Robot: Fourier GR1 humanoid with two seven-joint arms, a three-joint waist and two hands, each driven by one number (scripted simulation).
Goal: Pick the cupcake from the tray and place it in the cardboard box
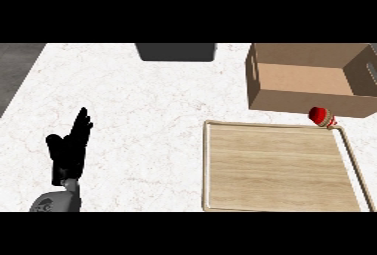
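A cupcake (321, 116) with red frosting and a red-and-white striped wrapper lies tipped over the far right corner of the wooden tray (208, 164), close to the front wall of the open cardboard box (309, 94). The box stands behind the tray at the upper right, and its inside shows nothing in it. My left hand (69, 149) rests open at the lower left, fingers straight and pointing up, far from the tray. The right hand is out of view.
A dark grey block (176, 51) sits at the counter's far edge, left of the box. The white marbled counter (140, 104) ends at the left, where a dark floor strip (16, 69) shows.
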